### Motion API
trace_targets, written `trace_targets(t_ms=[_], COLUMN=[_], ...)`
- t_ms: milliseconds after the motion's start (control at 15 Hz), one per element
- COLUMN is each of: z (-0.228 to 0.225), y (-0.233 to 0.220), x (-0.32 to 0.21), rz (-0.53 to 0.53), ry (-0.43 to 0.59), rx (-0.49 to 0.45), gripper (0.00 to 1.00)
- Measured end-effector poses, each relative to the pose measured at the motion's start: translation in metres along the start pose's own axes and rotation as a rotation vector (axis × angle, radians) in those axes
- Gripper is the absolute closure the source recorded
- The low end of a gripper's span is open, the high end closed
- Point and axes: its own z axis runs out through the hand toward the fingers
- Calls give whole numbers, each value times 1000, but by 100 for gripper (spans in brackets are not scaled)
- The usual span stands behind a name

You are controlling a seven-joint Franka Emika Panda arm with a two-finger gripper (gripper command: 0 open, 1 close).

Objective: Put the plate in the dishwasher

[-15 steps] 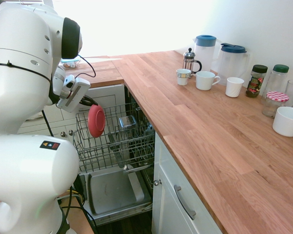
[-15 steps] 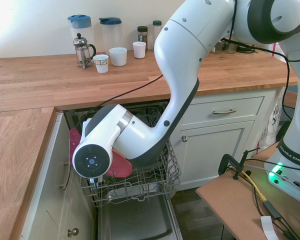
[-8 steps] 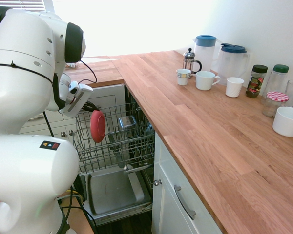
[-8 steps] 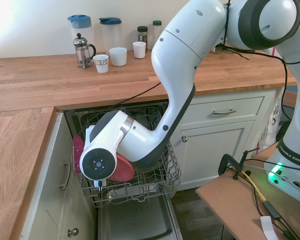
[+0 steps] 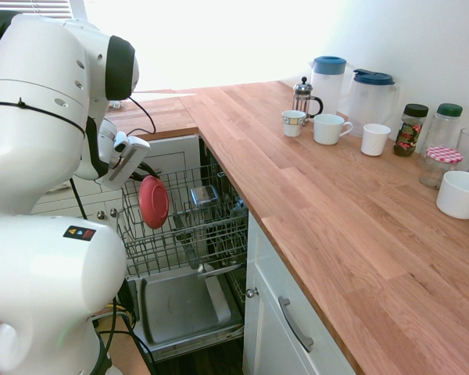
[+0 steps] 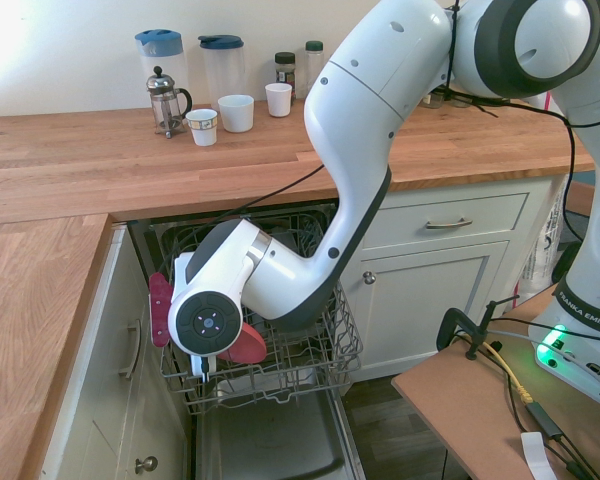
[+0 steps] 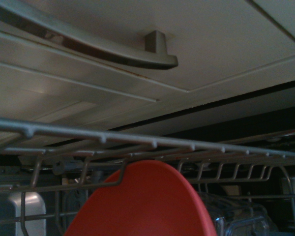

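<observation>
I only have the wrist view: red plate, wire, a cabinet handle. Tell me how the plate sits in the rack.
Observer: The plate stands on its edge inside the pulled-out rack, close to one side wall.
Operator: Report what else is in that rack.
Observer: A small clear container sits further in, apart from the plate.
Operator: Give me the door's state.
Observer: The dishwasher door is folded fully down beneath the rack.
</observation>
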Motion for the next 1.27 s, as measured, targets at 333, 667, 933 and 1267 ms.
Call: trace_targets(t_ms=[333, 667, 933, 1267], z=[-8, -39, -67, -91], y=[-6, -4, 8, 71], x=[-2, 14, 33, 79], rz=[-51, -90, -68, -18], ry=[27, 66, 63, 24], rx=[48, 82, 95, 39], gripper=[0, 0, 0, 0])
